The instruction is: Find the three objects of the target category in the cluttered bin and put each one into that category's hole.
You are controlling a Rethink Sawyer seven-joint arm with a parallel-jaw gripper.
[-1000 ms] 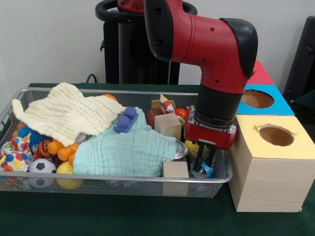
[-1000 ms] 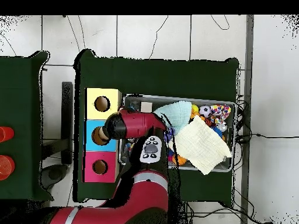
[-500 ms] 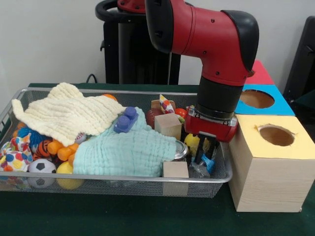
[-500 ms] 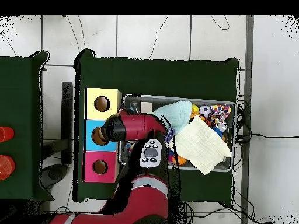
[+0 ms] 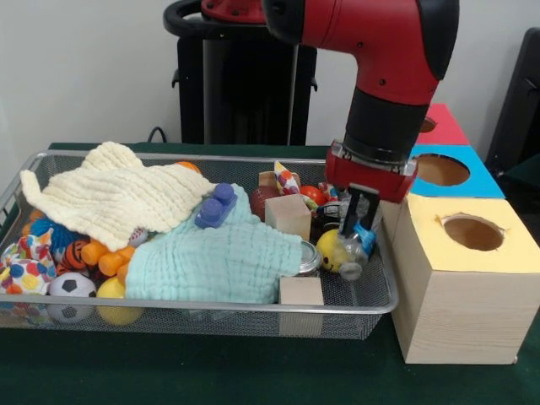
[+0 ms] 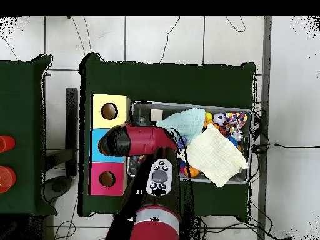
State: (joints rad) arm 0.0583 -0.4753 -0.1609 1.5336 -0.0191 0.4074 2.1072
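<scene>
Now you have the gripper [image 5: 358,226] rising in the right end of the wire mesh bin [image 5: 211,309], its dark fingers [image 5: 352,215] closed narrowly on a small clear bottle-like object with a blue part [image 5: 355,249] that hangs tilted beneath them, still down among the clutter. It looks like a small plastic bottle, though you can't make that out for certain at this range. Lifting it higher makes sense: it has to clear the bin's rim before it can travel to the boxes just beside it.

Those boxes stand in a row to the right of the bin in the front view: the yellow-topped box [image 5: 460,287] nearest, the blue-topped box [image 5: 472,181] behind it, the pink-topped box [image 5: 445,126] farthest, each with a round hole. From above, the arm [image 6: 140,139] spans from the bin toward the blue box [image 6: 100,134], so judge that as the likely target.

Left in the bin are the mint cloth [image 5: 215,257] and the cream cloth [image 5: 110,194], draped over toys and likely hiding more, plus wooden blocks [image 5: 288,215] and a soccer ball [image 5: 69,291].
</scene>
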